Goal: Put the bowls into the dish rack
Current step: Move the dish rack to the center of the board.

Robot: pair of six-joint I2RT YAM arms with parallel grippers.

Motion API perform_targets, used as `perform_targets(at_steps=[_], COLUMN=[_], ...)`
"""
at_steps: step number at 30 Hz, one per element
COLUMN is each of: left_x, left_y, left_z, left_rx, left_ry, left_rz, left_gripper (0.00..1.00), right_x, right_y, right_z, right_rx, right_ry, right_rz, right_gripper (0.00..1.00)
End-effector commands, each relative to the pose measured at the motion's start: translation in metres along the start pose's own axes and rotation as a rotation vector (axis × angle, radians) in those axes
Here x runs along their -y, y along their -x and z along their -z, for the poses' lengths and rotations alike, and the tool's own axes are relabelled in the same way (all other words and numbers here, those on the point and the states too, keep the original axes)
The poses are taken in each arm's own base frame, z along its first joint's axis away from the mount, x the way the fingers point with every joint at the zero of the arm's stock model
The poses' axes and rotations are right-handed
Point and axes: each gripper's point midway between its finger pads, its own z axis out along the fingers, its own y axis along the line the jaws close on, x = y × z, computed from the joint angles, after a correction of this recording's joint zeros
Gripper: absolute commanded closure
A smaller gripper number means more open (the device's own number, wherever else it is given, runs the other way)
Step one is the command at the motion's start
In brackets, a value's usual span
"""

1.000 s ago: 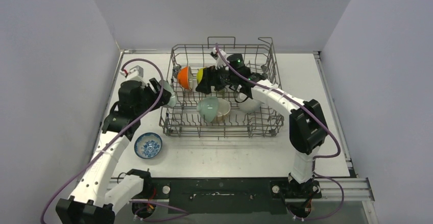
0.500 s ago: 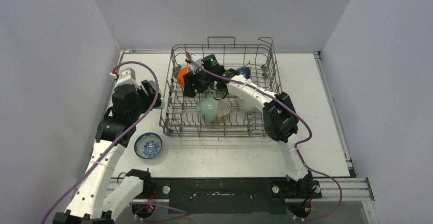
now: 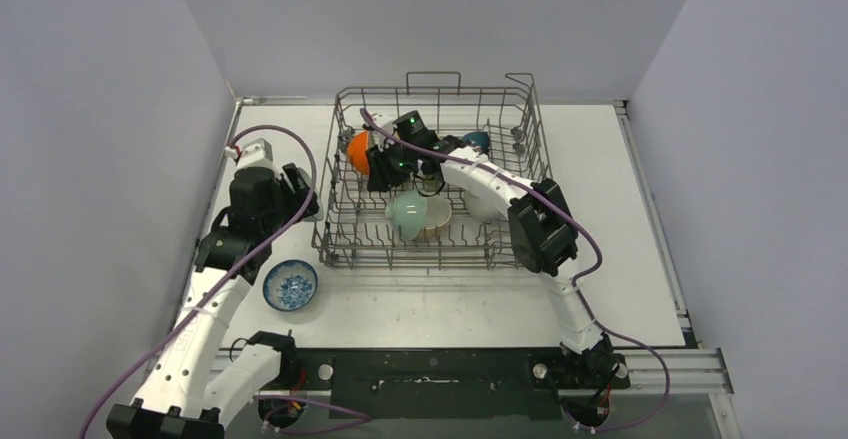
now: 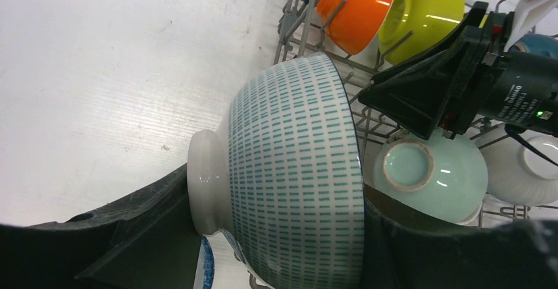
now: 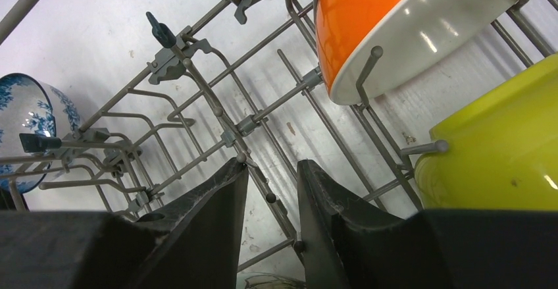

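Grey wire dish rack, on bench: orange bowl and lime bowl on edge between tines, which prop them. Right jaws beside them, narrowed to a slit, empty. Left jaws clamp teal-dashed bowl sideways outside rack, presumably for slotting likewise.

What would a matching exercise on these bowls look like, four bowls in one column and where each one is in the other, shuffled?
Bowls:
1. orange bowl
2. dashed bowl
3. blue floral bowl
4. pale green bowl

Places:
A. on the table, outside the dish rack
B. held in the left gripper
C. in the rack, foot ring showing
D. on edge between tines, beside the lime bowl

Pairs: 1-D, 2-B, 3-A, 4-C
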Motion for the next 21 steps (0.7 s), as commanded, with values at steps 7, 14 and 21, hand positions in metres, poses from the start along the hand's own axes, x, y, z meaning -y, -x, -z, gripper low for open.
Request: perform_targets(at_steps=[7, 14, 21], left_x=[-0.013, -0.026, -0.034], left_y=[0.0, -0.021, -0.032], left_z=[-0.017, -0.03, -0.034], left_rx=[0.026, -0.03, -0.059], left_ry=[0.069, 0.117, 0.148], left_rz=[-0.028, -0.049, -0.064], left_gripper=[1.0, 1.0, 1.0], right_x=[-0.073, -0.08, -0.095], right_y=[-0.007, 0.001, -0.01], right_z=[-0.005, 0.01, 0.022], right_rx=[-0.01, 0.055, 0.055], right_ry=[0.135, 0.084, 0.072], right_rz=[0.094, 0.129, 0.196], right_gripper=[0.84, 0.95, 0.95])
